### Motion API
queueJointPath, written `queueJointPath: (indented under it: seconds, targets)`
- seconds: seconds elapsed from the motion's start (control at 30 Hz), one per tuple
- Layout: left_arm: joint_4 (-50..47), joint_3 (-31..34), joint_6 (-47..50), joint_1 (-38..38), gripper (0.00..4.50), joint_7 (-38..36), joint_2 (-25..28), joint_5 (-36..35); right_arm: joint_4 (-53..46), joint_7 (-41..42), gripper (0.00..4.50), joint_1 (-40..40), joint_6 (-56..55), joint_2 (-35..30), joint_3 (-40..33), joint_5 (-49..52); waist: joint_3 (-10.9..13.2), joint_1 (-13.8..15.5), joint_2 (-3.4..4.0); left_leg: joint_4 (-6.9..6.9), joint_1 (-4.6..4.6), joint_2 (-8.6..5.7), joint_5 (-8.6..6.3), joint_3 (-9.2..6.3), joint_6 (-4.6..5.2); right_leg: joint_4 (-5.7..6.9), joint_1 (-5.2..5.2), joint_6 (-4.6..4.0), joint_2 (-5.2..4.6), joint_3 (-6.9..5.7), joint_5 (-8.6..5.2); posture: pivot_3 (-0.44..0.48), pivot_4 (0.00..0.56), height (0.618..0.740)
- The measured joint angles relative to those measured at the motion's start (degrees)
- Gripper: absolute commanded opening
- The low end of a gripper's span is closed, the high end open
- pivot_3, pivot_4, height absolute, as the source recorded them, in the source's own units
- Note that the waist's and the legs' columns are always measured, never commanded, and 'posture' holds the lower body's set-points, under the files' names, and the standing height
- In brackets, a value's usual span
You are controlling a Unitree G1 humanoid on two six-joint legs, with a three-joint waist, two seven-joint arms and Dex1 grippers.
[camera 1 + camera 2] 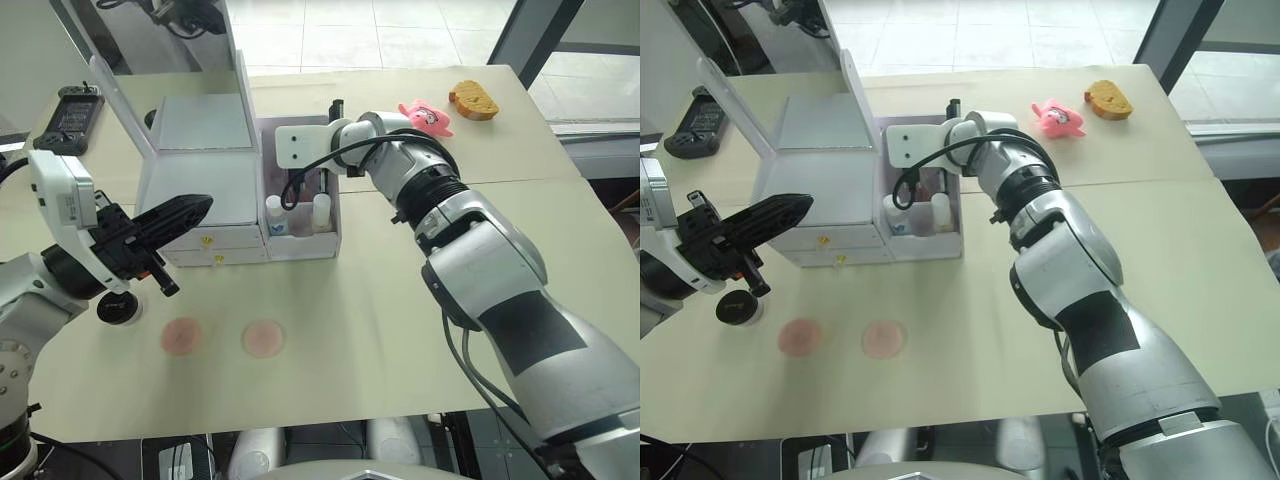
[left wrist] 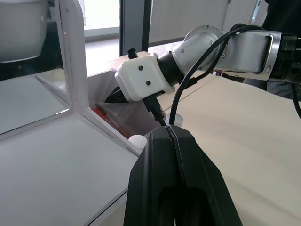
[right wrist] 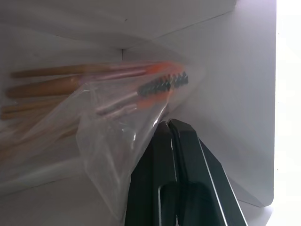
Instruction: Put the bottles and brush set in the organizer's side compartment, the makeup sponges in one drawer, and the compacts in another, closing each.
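Brush set: lying inside the side compartment of the organizer.
Right gripper is pinching the bag's plastic between closed fingers; left gripper is hovering before the drawers, fingers pressed together, holding nothing.

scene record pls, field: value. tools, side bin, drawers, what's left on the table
right tool: shut on brush bag, inside side bin
left tool: shut, empty, in front of organizer
bottles: both standing in side bin
drawers: both closed
puffs: two on table, apart
compact: one seen, on table by left tool
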Motion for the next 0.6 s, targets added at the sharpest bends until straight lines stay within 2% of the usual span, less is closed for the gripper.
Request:
queueJointPath:
  seconds: [0.13,0.27,0.43,0.6]
  targets:
    - [-0.04,-0.12,0.00,-0.01,0.00,0.10,0.09,0.14,0.25,-1.38,0.01,-0.38,-1.61,-0.71,-1.03,0.15,0.01,-0.18,0.01,0.00,-0.03,0.00,0.00,0.00,-0.01,0.00,-0.04,0.00,0.00,0.00,0.00,0.000,0.150,0.740]
    - [0.45,-0.66,-0.09,-0.08,0.00,-0.05,0.12,1.68,-0.54,0.31,0.01,-4.26,-3.54,-4.85,-5.70,3.30,0.02,-0.25,0.02,0.00,-0.18,0.00,0.03,0.00,-0.06,0.00,-0.17,0.00,-0.01,-0.01,0.00,0.000,0.150,0.740]
    - [3.45,-0.75,-1.33,-2.68,0.00,-1.54,0.30,3.02,-6.94,10.84,0.01,-6.99,-3.55,-10.46,-14.61,12.87,0.02,-0.54,0.01,-0.01,-0.17,0.00,0.03,-0.01,-0.06,-0.01,-0.13,0.00,-0.01,-0.05,0.00,0.000,0.150,0.740]
    - [7.45,0.50,-2.31,-3.24,0.00,-4.21,2.24,4.88,-14.43,22.98,0.01,-2.23,1.80,-16.76,-22.29,22.85,0.02,-0.33,0.00,0.02,-0.17,0.00,0.03,-0.02,-0.05,-0.04,-0.03,0.00,-0.03,-0.08,0.00,0.000,0.150,0.740]
